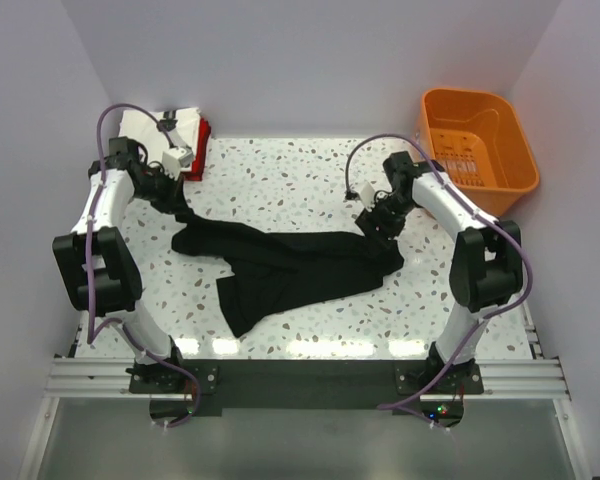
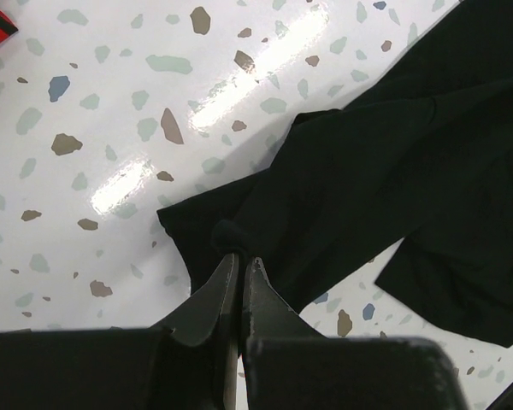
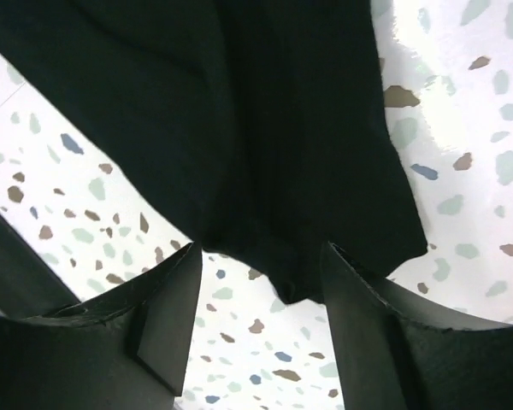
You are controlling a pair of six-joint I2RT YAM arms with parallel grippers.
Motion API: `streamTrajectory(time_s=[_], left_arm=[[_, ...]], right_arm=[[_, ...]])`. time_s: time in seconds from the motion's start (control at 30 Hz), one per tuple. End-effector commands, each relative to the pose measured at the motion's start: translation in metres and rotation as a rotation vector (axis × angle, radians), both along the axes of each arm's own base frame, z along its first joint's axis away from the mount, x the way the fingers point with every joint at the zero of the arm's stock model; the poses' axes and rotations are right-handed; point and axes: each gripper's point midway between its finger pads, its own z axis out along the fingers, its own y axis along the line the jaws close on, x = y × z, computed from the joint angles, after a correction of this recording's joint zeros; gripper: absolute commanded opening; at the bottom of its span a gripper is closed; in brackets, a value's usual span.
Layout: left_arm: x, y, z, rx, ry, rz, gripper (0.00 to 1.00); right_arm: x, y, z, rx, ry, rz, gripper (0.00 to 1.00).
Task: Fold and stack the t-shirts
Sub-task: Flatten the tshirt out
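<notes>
Left hand (image 2: 239,259): pressed together, pinching a small bunch at the edge of the large plain black cloth t-shirt (image 2: 393,171). Right hand (image 3: 261,269): spread, with the shirt's other end sitting between its fingers (image 3: 167,312), not clamped. In the top view the black t-shirt lies bunched in a band across the middle of the white speckled worktop (image 1: 280,175), with one flap trailing toward lower centre. In the upper left corner, a red cloth t-shirt (image 1: 198,150) lies against a white cloth t-shirt (image 1: 140,125). An orange plastic basket (image 1: 477,140) is at upper right, well apart from the black t-shirt.
</notes>
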Motion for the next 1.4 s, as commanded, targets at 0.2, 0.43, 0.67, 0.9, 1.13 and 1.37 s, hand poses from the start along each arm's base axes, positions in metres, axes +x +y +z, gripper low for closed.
streamTrajectory(time_s=[0.2,0.43,0.67,0.9,1.13,1.37], left_arm=[[0.016,-0.003,0.013,0.026,-0.051,-0.033,0.0],[0.018,-0.006,0.014,0.031,-0.042,-0.035,0.0],[0.013,-0.008,0.013,0.024,-0.024,-0.037,0.0],[0.011,-0.008,0.01,0.024,-0.012,-0.024,0.0],[0.019,-0.012,0.003,-0.023,0.026,0.004,0.0],[0.062,-0.01,0.004,-0.142,0.084,0.162,0.0]], right_arm=[[0.022,0.008,0.034,0.129,0.123,-0.022,0.63],[0.001,0.005,0.04,0.092,0.199,0.11,0.57],[-0.042,-0.01,0.024,-0.136,0.071,0.347,0.63],[-0.056,-0.014,0.003,-0.302,-0.109,0.376,0.56],[-0.05,-0.01,-0.019,-0.355,-0.244,0.308,0.55],[-0.04,-0.003,-0.039,-0.347,-0.25,0.272,0.61]])
